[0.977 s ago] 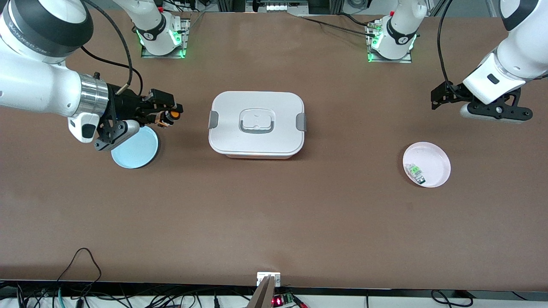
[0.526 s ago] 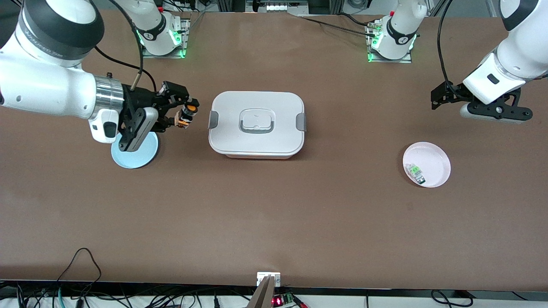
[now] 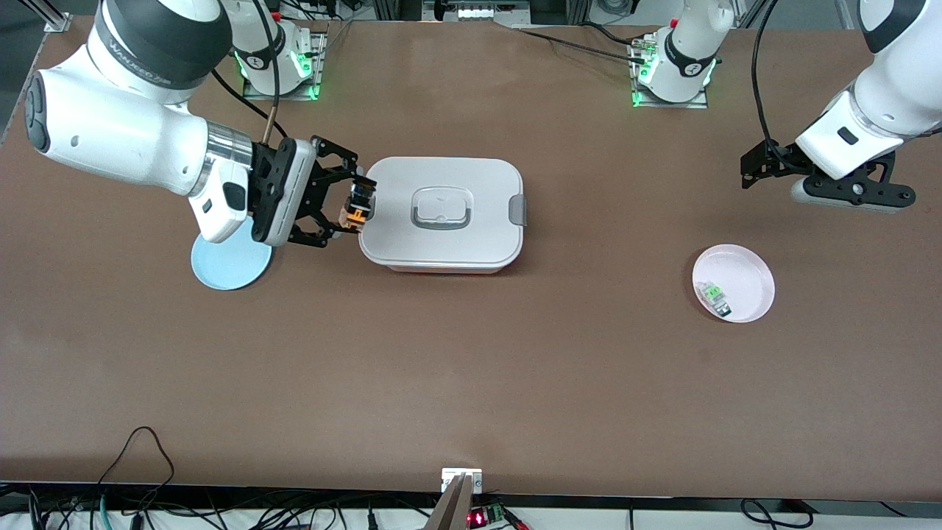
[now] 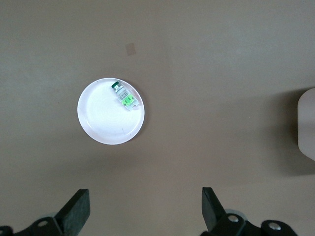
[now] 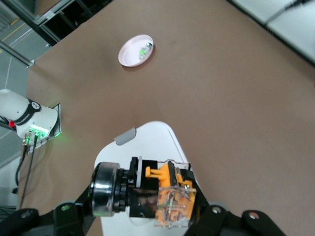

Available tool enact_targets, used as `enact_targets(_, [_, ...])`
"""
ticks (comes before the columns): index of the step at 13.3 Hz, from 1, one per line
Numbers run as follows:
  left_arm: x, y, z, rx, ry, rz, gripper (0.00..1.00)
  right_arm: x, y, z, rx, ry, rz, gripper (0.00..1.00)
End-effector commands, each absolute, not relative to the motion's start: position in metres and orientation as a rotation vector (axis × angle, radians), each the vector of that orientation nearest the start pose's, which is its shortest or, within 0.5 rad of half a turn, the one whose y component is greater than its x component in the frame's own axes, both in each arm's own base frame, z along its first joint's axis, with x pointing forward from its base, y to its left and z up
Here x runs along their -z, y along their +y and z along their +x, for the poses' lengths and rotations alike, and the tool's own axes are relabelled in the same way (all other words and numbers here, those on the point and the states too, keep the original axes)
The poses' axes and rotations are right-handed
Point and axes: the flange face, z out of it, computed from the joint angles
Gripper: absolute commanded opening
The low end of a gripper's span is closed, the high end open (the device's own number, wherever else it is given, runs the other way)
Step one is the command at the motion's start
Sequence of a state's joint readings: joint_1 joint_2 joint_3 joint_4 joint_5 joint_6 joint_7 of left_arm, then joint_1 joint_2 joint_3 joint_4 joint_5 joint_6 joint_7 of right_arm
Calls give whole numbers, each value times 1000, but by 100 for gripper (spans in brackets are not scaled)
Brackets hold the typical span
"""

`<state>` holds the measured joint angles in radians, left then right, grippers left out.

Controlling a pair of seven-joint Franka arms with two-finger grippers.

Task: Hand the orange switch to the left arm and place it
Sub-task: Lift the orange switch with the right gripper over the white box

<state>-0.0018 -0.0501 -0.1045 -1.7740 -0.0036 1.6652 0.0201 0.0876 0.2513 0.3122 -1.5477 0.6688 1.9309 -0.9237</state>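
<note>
Right gripper [image 3: 352, 205] clamped on the switch [image 3: 358, 206], up in the air over the box [image 3: 440, 213] edge at the right arm's end. Switch held end to end, black ring at one end, orange and clear housing at the other. Looks light, rigid, hard plastic; probably slick, with small protruding clips best left alone. Best taken by the free black barrel. Box: smooth white lid, rounded corners, grey latches. Left gripper [image 4: 142, 209] spread wide, empty, waiting over bare table beside the pink plate [image 3: 758, 269] with its green part [image 3: 713, 294]. Blue plate [image 3: 228, 266] under the right wrist.
</note>
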Motion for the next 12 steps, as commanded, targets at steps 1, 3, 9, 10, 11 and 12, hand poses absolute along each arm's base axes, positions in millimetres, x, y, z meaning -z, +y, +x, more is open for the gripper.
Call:
enact_targets(1, [-561, -67, 536, -158, 188, -3201, 100, -549, 284, 594, 580, -1495, -1920, 30])
enact_targets(3, [-555, -71, 531, -255, 188, -3267, 100, -542, 291, 595, 722, -1616, -1754, 30])
enact_targets(9, [-530, -102, 538, -479, 302, -3486, 100, -486, 302, 592, 975, -1506, -1426, 30])
enact_targets(10, [-532, -111, 534, -544, 335, -3572, 100, -483, 302, 593, 978, -1483, -1422, 30])
enact_targets(11, [-533, -120, 533, -580, 402, -3665, 100, -477, 304, 595, 973, -1457, -1415, 30])
enact_targets(12, [-527, -128, 538, -606, 479, -3759, 100, -476, 310, 592, 980, -1438, -1395, 30])
